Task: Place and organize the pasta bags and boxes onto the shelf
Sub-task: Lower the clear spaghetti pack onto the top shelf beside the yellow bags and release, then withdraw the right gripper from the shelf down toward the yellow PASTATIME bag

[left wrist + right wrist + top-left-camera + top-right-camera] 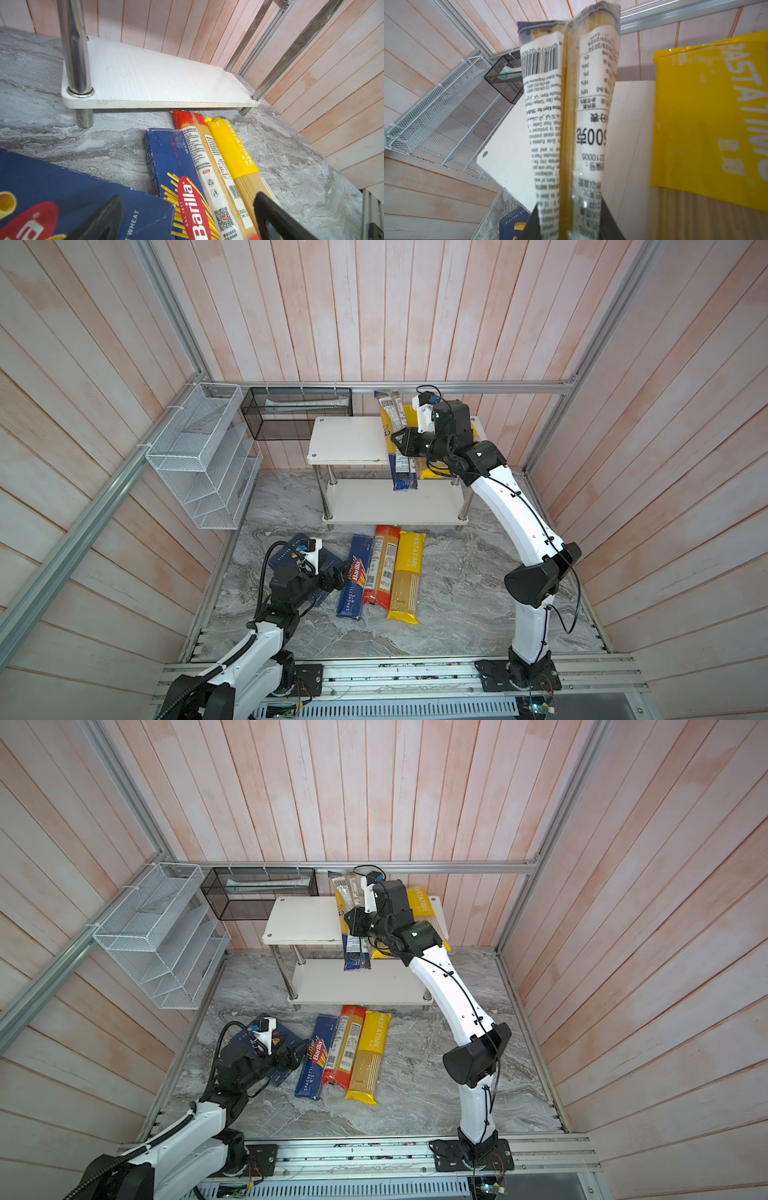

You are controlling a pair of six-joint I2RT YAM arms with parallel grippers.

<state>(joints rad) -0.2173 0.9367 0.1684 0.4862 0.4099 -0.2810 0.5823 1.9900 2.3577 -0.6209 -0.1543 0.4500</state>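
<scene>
slim clear navy-ended spaghetti bag [544, 116] tight between right fingers [532, 226]; left fingers [274, 216] wide apart, empty

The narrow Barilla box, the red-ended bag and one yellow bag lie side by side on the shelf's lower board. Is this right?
Not quite: the narrow Barilla box, red-ended bag and yellow bag lie side by side on the table in front of the shelf; both top views show it.

In a top view, the right gripper [348, 919] clamps one slim clear spaghetti bag with navy ends [356, 959]. It overhangs the front edge of the white two-tier chrome-post shelf [299, 919]. A yellow PASTATIME bag [419, 905] lies on its top board.
</scene>
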